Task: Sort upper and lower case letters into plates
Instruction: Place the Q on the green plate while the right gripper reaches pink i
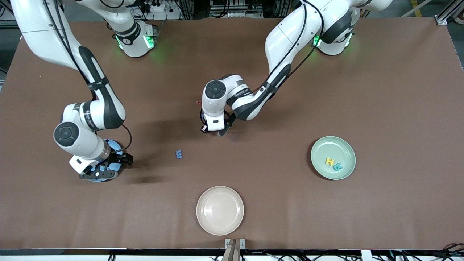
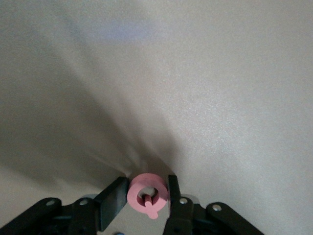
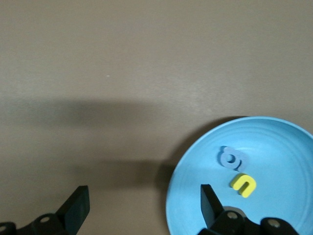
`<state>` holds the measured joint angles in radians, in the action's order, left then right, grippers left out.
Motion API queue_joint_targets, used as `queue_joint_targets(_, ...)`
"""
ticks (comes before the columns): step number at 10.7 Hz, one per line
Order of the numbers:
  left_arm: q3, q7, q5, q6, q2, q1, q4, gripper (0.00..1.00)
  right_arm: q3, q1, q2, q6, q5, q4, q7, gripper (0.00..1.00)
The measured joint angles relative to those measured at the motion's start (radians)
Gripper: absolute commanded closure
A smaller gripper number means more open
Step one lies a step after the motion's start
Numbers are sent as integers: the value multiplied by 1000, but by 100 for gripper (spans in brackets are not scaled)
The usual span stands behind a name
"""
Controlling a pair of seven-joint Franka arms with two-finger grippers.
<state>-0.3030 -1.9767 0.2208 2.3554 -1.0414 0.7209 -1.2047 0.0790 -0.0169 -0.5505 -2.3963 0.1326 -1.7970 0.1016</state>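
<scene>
Left gripper [image 2: 148,198] pinches a pink letter [image 2: 148,195] mid-table; the green plate [image 1: 347,173] sits toward the left arm's end. Right gripper [image 3: 142,205] hangs spread over the blue plate [image 3: 279,142].

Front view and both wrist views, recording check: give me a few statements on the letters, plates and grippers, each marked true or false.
1. The left gripper has its fingers around a pink letter. True.
2. The mint green plate holds two letters. True.
3. The cream plate holds a letter. False: nothing lies in it.
4. The right gripper is shut on a letter. False: it is open, over the blue plate.
5. A blue letter lies on the table. True.
</scene>
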Motion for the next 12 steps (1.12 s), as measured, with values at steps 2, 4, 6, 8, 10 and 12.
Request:
queue_joint_targets(2,0,26,0,-28,0,0,9,100,1,-38,-6,1,0,-1,63,0)
queue_joint_targets(4,1,67,0,-93,4,-8,23,100,3,-97,-9,23,-1,-5,174,0)
queue_joint_targets(6,5,161,0,-170,26,-33,31,100,4,-170,-9,37,-1,-6,295,0)
queue_joint_targets(8,11,304,0,-226,72,-74,33,100,5,-221,-9,71,-1,-5,365,0)
queue_joint_targets(10,14,482,0,-279,126,-141,33,100,6,-279,5,99,-1,-21,396,0)
queue_joint_targets(12,13,679,0,-343,172,-225,32,100,24,-309,73,87,0,-100,398,0)
